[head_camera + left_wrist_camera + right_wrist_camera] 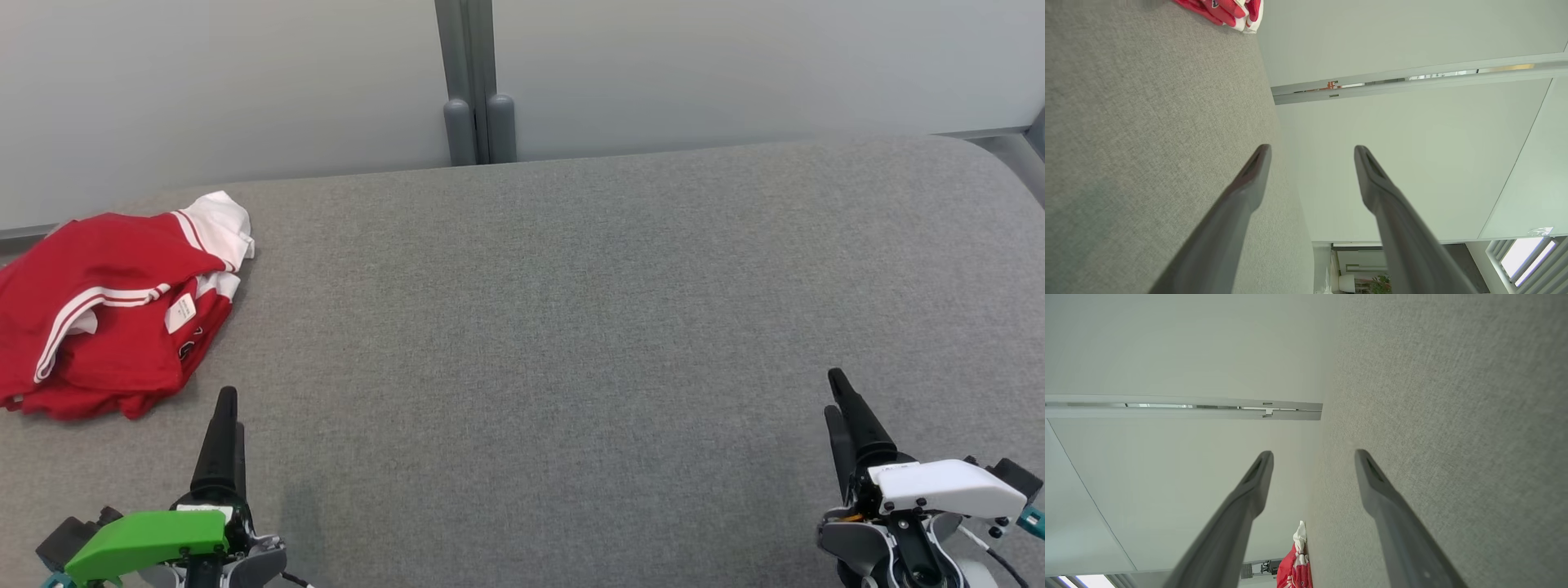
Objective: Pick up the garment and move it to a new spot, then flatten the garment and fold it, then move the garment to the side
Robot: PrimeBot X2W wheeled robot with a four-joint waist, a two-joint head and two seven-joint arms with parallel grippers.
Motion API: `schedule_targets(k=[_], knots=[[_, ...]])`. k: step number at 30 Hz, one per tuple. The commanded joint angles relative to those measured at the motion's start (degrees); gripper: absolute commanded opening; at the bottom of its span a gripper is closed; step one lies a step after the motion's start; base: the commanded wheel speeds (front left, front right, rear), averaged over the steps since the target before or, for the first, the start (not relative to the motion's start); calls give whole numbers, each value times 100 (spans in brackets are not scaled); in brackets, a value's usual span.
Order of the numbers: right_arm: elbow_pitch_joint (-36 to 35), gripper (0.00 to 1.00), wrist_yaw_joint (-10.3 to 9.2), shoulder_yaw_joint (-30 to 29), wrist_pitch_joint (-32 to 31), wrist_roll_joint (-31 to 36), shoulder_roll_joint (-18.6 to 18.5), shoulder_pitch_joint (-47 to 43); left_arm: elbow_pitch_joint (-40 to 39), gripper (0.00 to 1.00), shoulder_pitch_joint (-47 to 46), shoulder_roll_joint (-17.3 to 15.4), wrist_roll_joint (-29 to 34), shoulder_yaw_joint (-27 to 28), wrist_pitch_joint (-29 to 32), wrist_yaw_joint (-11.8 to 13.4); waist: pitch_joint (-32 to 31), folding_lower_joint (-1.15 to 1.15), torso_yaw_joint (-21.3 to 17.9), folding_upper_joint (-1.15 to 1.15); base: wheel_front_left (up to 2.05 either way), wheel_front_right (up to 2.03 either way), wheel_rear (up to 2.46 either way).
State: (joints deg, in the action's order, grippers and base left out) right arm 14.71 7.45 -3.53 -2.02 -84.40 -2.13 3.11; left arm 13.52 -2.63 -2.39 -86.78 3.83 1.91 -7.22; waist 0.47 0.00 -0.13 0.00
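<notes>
Red garment (pixel 106 310) lies bunched at the head view's left, on the table (pixel 571 327). Your left fingers (pixel 1251 179) and right fingers (pixel 1253 486) are spread, empty; every step likely remains.

Red garment (pixel 114 335) with white stripes, grey surface (pixel 571 327)

Soft red and white cloth garment (pixel 106 318), coarse matt grey woven fabric surface (pixel 571 343), smooth matt pale wall panels (pixel 735 65)

Surface: you face a grey fabric-covered table (pixel 571 327).
Behind it: your backdrop is a pale wall (pixel 735 65), split by a grey post (pixel 469 82).
</notes>
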Motion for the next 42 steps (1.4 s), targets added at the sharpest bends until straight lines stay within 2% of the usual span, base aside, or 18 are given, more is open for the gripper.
schedule_targets(k=[1, 16, 21, 29, 42], knots=[[-143, 100, 2, -15, 68, 237, -35, 105, -124, 100, -48, -42, 248, 33, -58, -12, 4, 0, 0, 0, 0, 0, 0], [-428, 100, 2, 294, 411, 2119, -47, 66, -604, 100, -21, -27, 2224, 267, -402, 0, 23, 0, -4, 0, 0, 0, 0], [-422, 100, 3, 425, 517, 2735, -49, 65, -792, 100, 67, -30, 2981, 69, -507, 58, 22, 0, -10, 0, 0, 0, 0], [-489, 100, 3, 646, 671, 3652, -54, 17, -886, 100, 168, -35, 3823, -240, -662, 126, 1, 0, -16, 0, 0, 0, 0], [-513, 100, 3, 903, 899, 4758, -62, -8, -1033, 100, 259, -43, 4874, -500, -886, 264, -22, 0, -33, 0, 0, 0, 0]])
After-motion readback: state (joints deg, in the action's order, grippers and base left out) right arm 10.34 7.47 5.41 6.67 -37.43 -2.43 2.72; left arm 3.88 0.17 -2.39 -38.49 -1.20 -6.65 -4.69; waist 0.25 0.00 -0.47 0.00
